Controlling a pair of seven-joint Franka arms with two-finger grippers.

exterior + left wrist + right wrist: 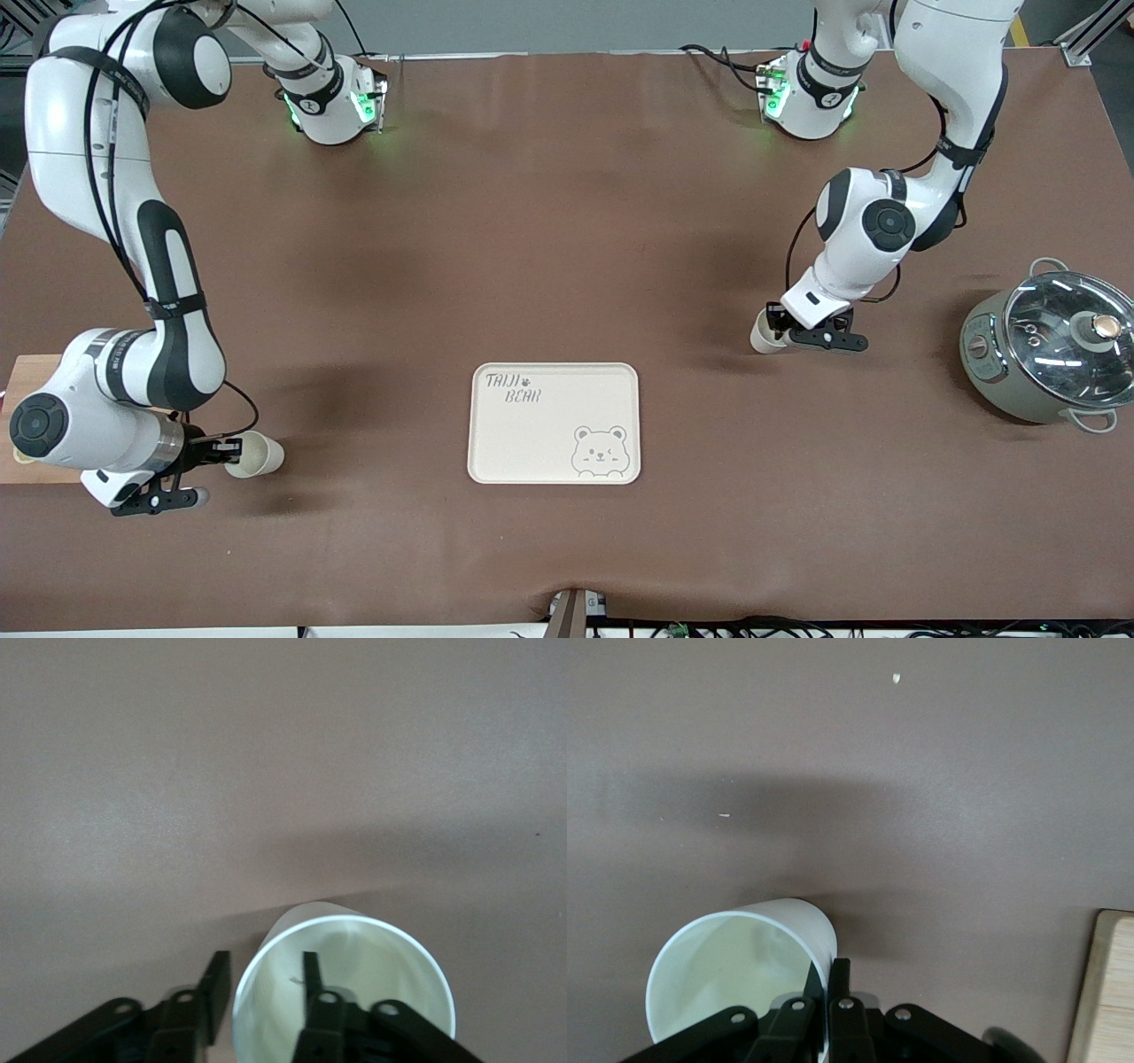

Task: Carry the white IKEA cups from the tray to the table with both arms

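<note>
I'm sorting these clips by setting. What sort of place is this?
Most likely a robotics lab test bench, not a home: two bench-mounted arms work over a brown mat, cables run along the table's edge, and the bear-printed tray and lidded pot look like staged props.

A bear-printed tray (554,425), a lidded pot (1045,350) and a wooden board (18,416) sit on the brown table (567,221).

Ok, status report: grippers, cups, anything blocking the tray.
Right gripper shut on cup wall. Left gripper straddling its cup's rim, jaws apart. Both cups off the tray. Tray bare, path unobstructed; pot at left arm's end.
</note>
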